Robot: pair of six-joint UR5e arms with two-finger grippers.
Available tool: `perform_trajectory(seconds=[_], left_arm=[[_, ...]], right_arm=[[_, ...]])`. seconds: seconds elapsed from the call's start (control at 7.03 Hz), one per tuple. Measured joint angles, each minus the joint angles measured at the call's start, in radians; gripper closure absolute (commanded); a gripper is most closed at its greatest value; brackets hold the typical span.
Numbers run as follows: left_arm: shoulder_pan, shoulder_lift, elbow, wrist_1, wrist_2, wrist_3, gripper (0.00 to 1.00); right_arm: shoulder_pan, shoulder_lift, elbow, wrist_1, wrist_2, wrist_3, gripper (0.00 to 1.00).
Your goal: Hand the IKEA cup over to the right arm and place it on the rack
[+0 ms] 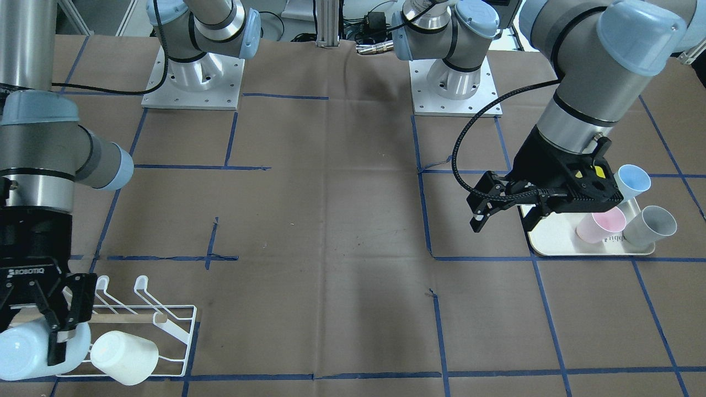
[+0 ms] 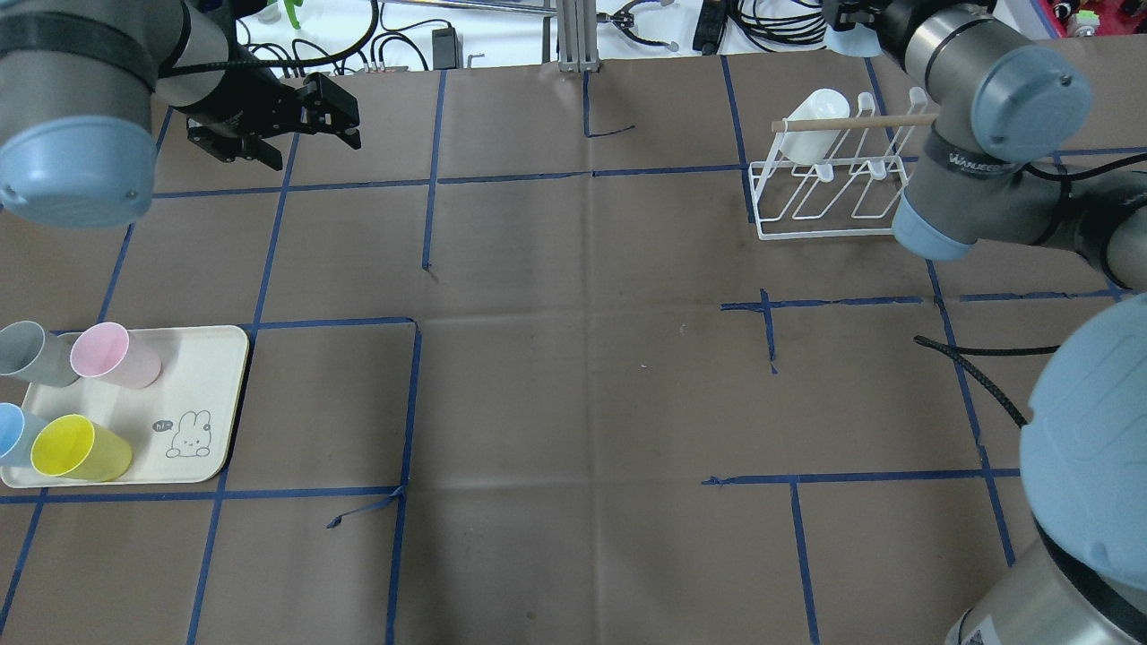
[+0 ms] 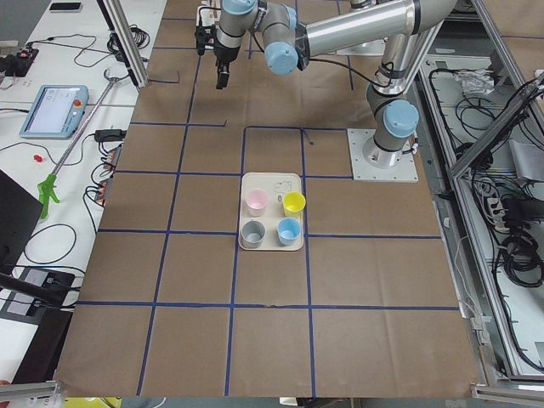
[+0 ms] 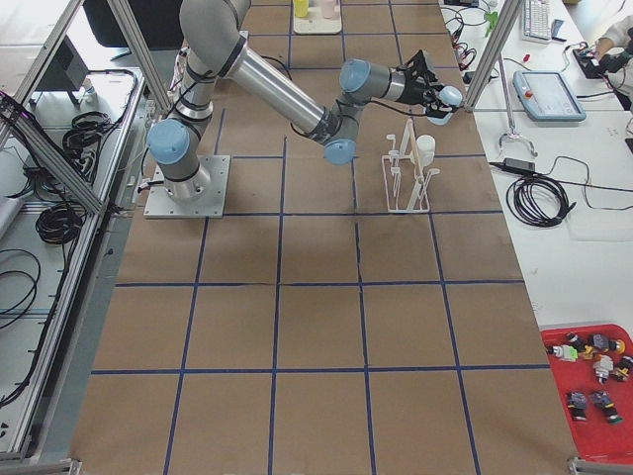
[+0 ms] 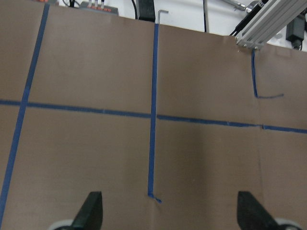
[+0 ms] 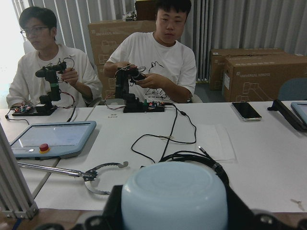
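Cup (image 1: pixel 25 350), pale blue, sits clamped in the right gripper (image 1: pixel 63 328), on its side in the air, well above the rack (image 1: pixel 176 331) and the white cup (image 1: pixel 124 357) already there. Left gripper (image 5: pixel 170 213) hangs spread wide, holding nothing, over the table (image 5: pixel 216 158).

Robotics lab, with taped table (image 2: pixel 573 403) and operators (image 6: pixel 165 62).

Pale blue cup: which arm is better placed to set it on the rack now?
Right. The right gripper is shut on the pale blue cup, high above the table near the rack, which already holds one white cup. The left gripper is open, empty and far across the table from the rack.
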Motion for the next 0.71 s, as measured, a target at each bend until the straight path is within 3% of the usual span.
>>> perform_trajectory(seconds=[0.28, 0.71], left_arm=[[-0.019, 0.013, 0.117, -0.284, 0.084, -0.008, 0.01], [-0.061, 0.021, 0.162, -0.395, 0.163, -0.007, 0.01]], right_arm=[[-0.065, 0.006, 0.006, -0.005, 0.003, -0.043, 0.83], [-0.129, 0.04, 0.045, -0.136, 0.002, -0.073, 0.83]])
